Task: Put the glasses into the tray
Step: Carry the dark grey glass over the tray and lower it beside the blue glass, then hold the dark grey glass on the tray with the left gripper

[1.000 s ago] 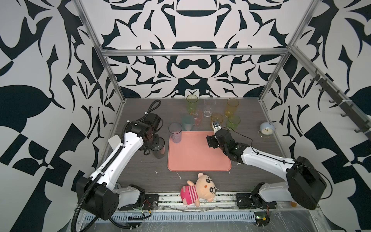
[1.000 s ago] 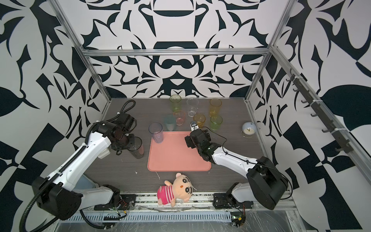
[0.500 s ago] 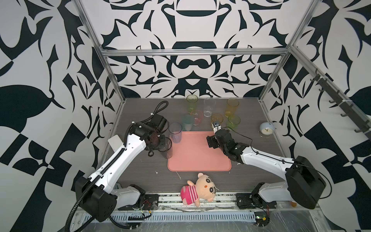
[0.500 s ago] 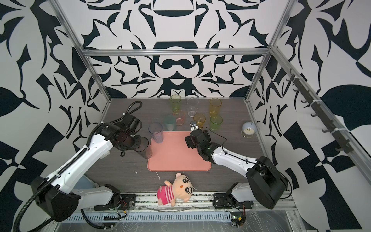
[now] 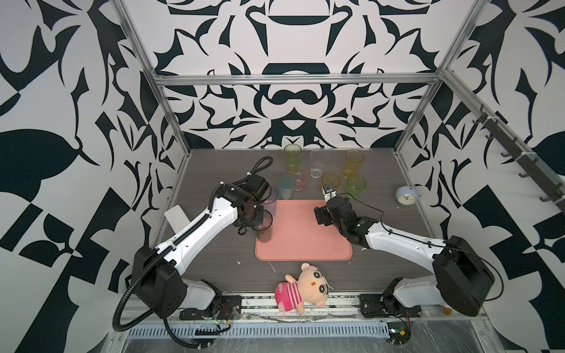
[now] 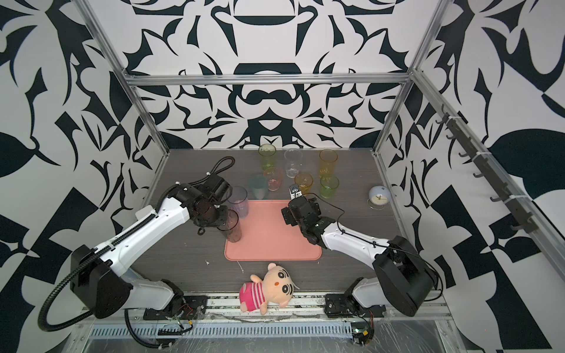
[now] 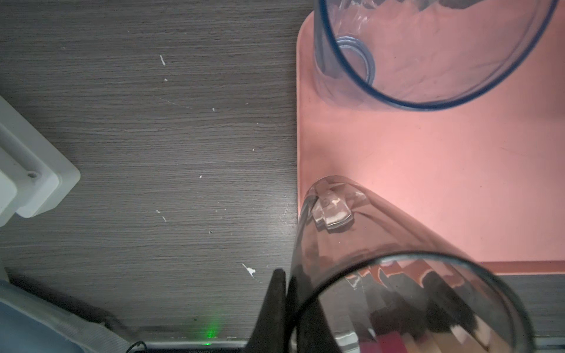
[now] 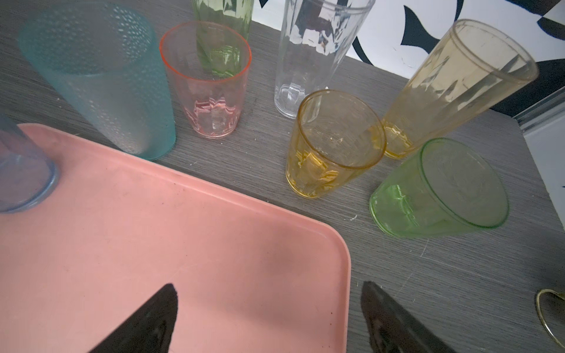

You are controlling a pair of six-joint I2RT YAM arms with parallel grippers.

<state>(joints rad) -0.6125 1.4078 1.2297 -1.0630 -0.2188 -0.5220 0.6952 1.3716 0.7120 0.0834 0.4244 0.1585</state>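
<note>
Left claw [image 7: 287,308] is clamped on the rim wall of the smoky glass [image 5: 264,230], one finger inside and one outside. The glass is upright, with its base right at the tray's [image 5: 305,241] left edge, towards the front corner. Can't tell if the base touches the tray floor.

The blue-grey glass [image 5: 270,200] stands on the tray's far-left corner, close to the smoky one but apart from it.

Right claw [image 8: 269,287] is spread wide and holds nothing. It hangs over the tray's far-right corner, one finger above the tray and the other past the rim over the tabletop [image 5: 214,269].

The rest of the tray is bare: the middle, the right half and the front strip are all open.

Seven glasses stand clustered on the tabletop beyond the tray's far edge:
- The teal glass [image 5: 286,187] is just beside that edge.
- The pink glass [image 5: 299,178] is next to the teal one.
- The tall green glass [image 5: 293,157], clear glass [image 5: 319,163] and tall yellow glass [image 5: 353,163] stand near the back wall.
- The amber glass [image 5: 330,182] and short green glass [image 5: 355,185] are in front of them, close to the right claw.

Gaps in the cluster are tight.

A small clock [image 5: 406,197] sits on the right side, well apart from the tray. A white box [image 7: 30,171] is by the left edge, and a plush doll [image 5: 302,287] lies at the front edge, near the tray's front rim.

The tabletop is dark grey woodgrain with white flecks. The walls have a black-and-white pattern, with aluminium frame posts at the corners.
</note>
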